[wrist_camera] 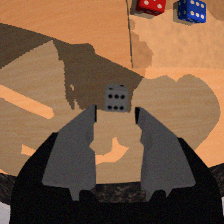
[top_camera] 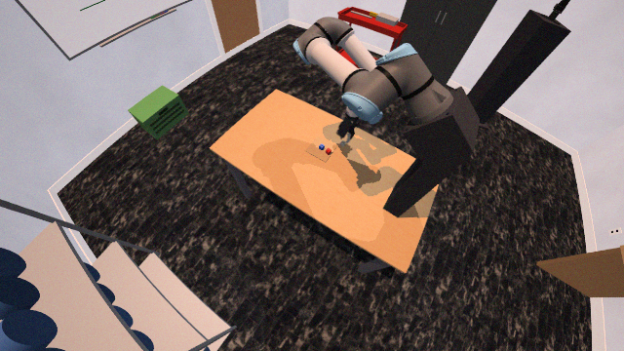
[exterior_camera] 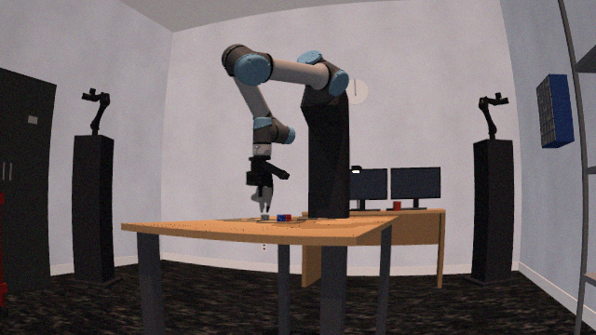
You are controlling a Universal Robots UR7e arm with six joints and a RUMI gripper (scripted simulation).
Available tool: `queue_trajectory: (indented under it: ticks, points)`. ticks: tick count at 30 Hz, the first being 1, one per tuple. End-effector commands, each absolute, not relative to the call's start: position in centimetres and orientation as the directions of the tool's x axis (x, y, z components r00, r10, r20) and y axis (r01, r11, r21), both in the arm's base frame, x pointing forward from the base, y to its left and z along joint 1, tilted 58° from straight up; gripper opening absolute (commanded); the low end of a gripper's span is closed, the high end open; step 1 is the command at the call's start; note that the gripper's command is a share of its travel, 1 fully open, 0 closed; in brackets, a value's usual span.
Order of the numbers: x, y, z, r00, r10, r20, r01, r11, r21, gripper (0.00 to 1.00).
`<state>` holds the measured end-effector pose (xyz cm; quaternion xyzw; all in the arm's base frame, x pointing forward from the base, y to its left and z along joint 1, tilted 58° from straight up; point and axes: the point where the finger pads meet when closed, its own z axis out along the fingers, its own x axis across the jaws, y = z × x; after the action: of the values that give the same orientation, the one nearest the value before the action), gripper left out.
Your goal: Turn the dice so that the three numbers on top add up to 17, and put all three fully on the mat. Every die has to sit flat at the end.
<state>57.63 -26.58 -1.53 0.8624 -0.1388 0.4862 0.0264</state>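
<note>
In the wrist view the gripper (wrist_camera: 116,116) fills the lower half of the frame, its two grey jaws partly apart with nothing between them; the gap is open and the table's wood shows through it. Just above the fingertips, a little above frame centre, sits the grey die (wrist_camera: 117,98), flat on the bare table (wrist_camera: 60,30) with six black pips on top, apart from both fingers. Bare wood lies on all sides of it. At the upper right of the frame the mat (wrist_camera: 170,45) begins at a thin dark vertical edge; the grey die is left of that edge, off the mat. On the mat, at the top border, stand the red die (wrist_camera: 151,5) and just right of it the blue die (wrist_camera: 191,10), apart from each other, both cut by the frame edge; white pips show, but their top counts cannot be told. In the top view the mat (top_camera: 316,152) lies near the middle of the table, well away from every table edge, with the arm's dark pedestal (top_camera: 429,156) at the right end. From the exterior view the gripper (exterior_camera: 264,200) hangs just above the grey die (exterior_camera: 264,217), with the two coloured dice to its right. No writing is readable.
</note>
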Motion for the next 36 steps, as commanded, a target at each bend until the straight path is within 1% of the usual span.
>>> queue_trajectory:
  ticks: [1,36]
  points:
    - [57.62,-26.59,-1.49,0.488,-0.213,0.846,-0.265,-0.960,-0.089,0.24]
    - [58.04,-26.68,-1.76,0.488,-0.213,0.846,-0.265,-0.960,-0.089,0.24]
